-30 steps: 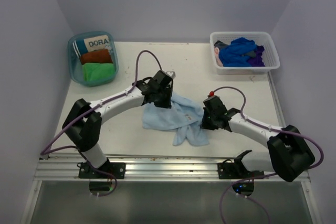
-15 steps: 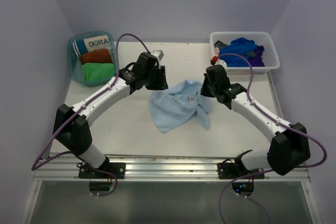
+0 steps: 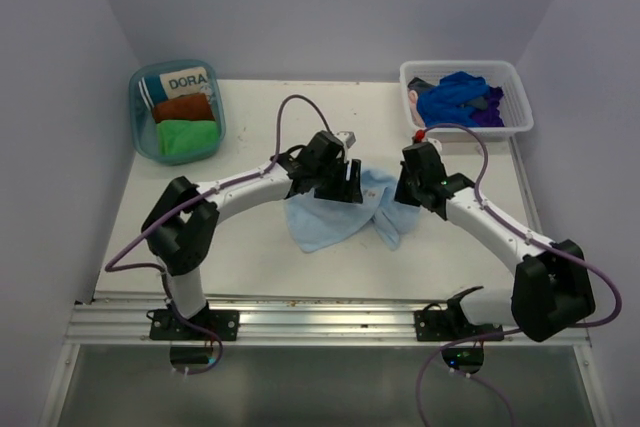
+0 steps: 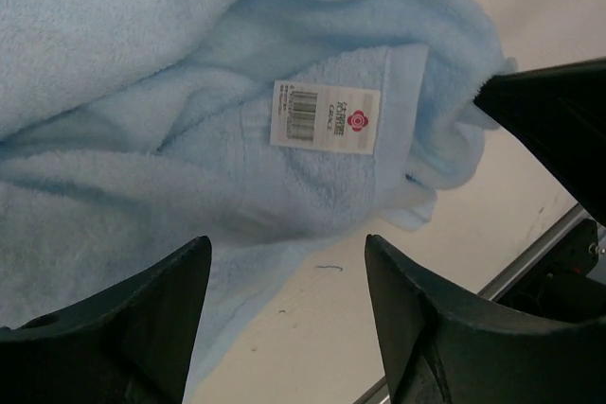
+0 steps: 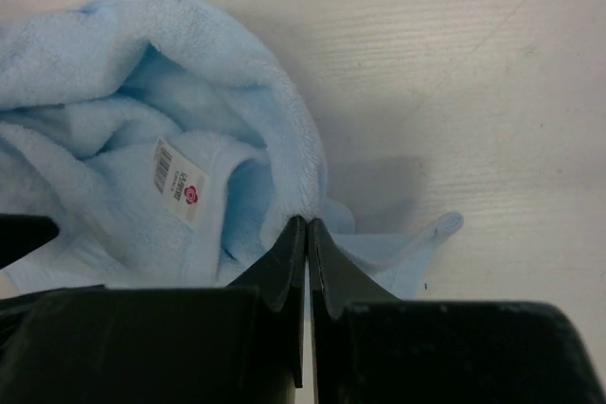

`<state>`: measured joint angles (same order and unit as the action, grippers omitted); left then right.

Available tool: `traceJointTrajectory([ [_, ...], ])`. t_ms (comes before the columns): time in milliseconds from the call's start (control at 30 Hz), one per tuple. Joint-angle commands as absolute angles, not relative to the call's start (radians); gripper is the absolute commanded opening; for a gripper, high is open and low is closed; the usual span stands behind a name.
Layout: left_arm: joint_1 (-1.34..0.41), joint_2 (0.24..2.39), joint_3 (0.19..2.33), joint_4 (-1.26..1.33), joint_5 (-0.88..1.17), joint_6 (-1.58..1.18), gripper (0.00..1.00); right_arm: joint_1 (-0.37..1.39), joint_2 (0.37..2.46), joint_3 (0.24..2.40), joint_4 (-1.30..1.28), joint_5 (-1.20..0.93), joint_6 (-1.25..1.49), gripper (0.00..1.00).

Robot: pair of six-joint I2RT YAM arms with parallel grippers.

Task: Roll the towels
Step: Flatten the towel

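Centrally, light blue towel [image 3: 325,227], teal tub [image 3: 133,112] back-left, white basket [image 3: 470,133] back-right.

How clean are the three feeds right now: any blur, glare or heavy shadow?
Top external: evenly lit and sharp, no glare. Left wrist: the white label on the light blue terry towel is in focus, print unreadably small. Right wrist: the towel throws a soft shadow on the pale table.

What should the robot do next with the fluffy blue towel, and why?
Probably lower the open left gripper and pinch an edge of the crumpled light blue cloth towel: the right gripper pinches one fold, so two grips could flatten it.
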<state>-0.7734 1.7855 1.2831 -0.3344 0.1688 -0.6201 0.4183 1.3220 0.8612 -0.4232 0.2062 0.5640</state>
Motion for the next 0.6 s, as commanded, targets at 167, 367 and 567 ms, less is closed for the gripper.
traceJointTrajectory([
  [167,-0.827,1.983,1.479,-0.390,0.111,-0.606,0.69,0.405,1.261,0.859,-0.423,0.183,0.575,0.00],
  [367,-0.833,1.979,1.476,-0.413,0.048,-0.618,0.30,0.403,1.250,0.854,-0.423,0.184,0.578,0.00],
  [567,-0.821,1.957,1.494,-0.488,0.008,-0.594,0.00,0.396,1.252,0.865,-0.425,0.192,0.575,0.00],
])
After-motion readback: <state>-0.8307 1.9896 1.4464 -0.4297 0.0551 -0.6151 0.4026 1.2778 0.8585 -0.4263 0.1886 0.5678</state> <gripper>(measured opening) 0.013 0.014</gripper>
